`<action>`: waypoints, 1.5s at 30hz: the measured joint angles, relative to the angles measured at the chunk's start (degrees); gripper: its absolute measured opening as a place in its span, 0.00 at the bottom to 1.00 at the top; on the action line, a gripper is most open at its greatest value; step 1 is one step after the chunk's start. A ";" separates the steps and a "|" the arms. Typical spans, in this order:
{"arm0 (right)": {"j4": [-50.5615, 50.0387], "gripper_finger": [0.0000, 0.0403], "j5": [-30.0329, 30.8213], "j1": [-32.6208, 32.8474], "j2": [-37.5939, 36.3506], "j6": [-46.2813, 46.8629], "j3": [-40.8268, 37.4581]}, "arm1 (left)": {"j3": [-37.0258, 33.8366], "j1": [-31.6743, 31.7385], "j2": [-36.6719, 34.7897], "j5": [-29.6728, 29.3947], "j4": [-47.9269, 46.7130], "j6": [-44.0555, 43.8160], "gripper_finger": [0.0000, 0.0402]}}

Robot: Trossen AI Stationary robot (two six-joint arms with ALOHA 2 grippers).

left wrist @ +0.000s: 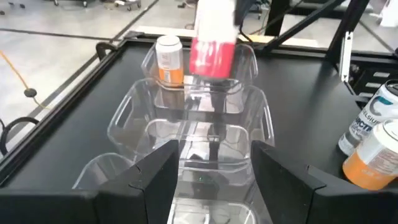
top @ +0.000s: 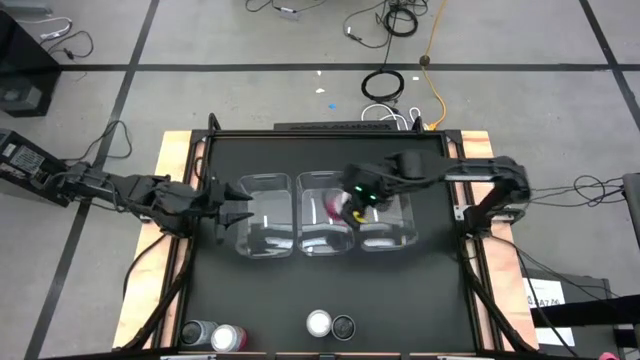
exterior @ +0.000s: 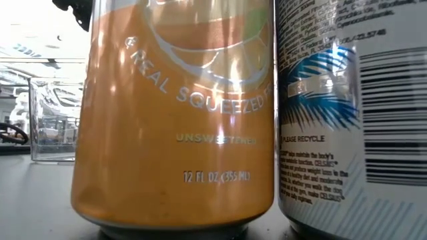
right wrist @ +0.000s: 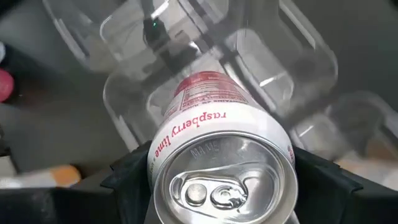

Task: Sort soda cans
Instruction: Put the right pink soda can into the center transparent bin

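We have the right gripper [right wrist: 221, 180] pinching the upright pink can [right wrist: 214, 149] directly above the middle bin [top: 322, 215]; our left gripper [top: 232, 205] waits spread.

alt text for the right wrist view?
The right gripper holds a white-and-red raspberry lime can by its top, silver lid and pull tab facing the camera. Below it sit clear plastic bins on a dark table.

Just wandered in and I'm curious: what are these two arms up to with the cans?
They're sorting soda cans into clear bins. The right gripper holds a raspberry lime can above the middle bin. An orange can already stands in a bin. The left gripper waits open by the left bin. Four cans sit at the near table edge.
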 joint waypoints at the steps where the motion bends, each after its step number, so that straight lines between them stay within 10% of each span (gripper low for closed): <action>1: -0.74 0.70 -0.01 -0.92 1.95 -1.68 2.22 | -0.56 -0.02 -0.95 -0.12 -0.08 0.00 0.53; 13: -17.06 0.70 -0.49 -9.96 25.29 -13.65 27.25 | -4.97 0.00 -8.81 0.29 0.43 -1.95 0.53; 45: -17.52 0.84 -1.06 -13.75 36.50 -14.86 27.57 | -4.97 -0.01 -9.38 1.21 -2.92 -1.91 0.53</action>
